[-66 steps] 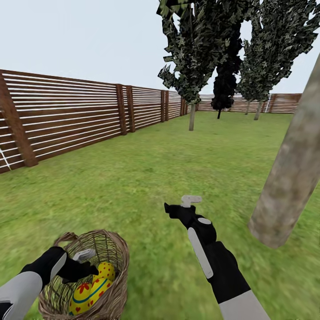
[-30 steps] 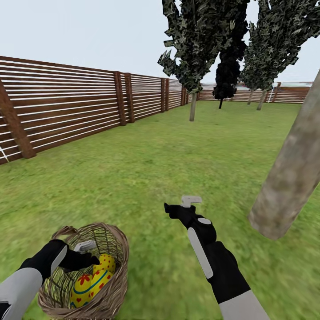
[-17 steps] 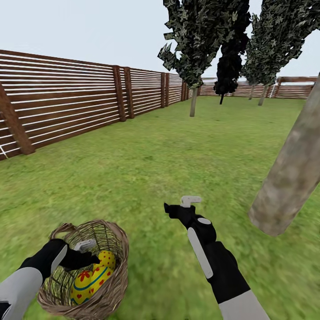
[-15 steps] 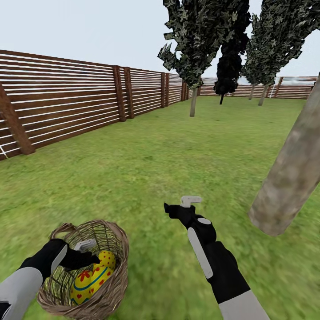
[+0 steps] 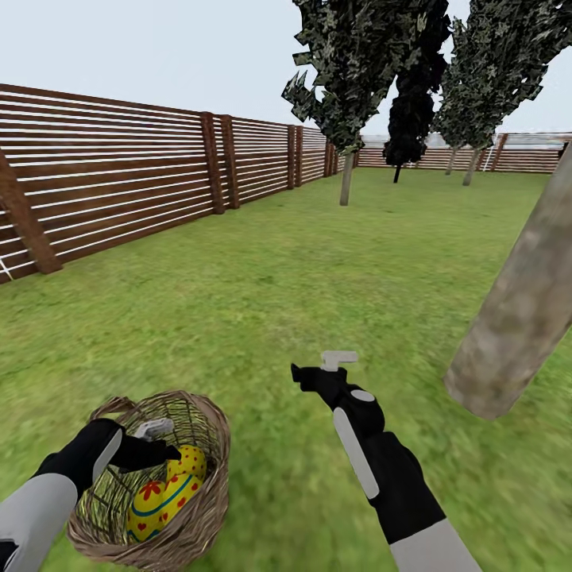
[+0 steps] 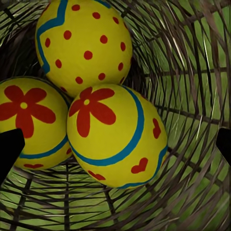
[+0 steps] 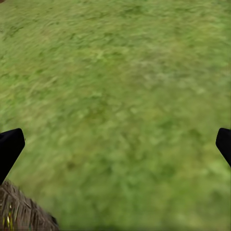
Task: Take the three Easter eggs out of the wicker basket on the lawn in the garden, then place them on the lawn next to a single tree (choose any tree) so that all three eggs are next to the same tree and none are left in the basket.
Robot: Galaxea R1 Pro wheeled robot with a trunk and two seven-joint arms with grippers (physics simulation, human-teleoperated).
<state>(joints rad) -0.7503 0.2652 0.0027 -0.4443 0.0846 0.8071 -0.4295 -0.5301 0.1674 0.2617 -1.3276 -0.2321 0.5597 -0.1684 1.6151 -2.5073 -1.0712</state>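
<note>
eggs (image 6: pixel 96 110) all in basket (image 5: pixel 199 516) | left tool (image 6: pixel 115 144) apart, above eggs | right tool (image 7: pixel 115 144) apart over lawn (image 5: pixel 278 278)

No legible text or labels.

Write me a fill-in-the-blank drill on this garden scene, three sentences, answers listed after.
1. The number of yellow painted Easter eggs lying in the round tan wicker basket is ____.
2. The left gripper, fingers spread, reaches into the ____.
3. The right gripper hangs open over the green ____, between the basket and the thick grey-brown leaning tree trunk.

Missing words: three; basket; lawn
</note>
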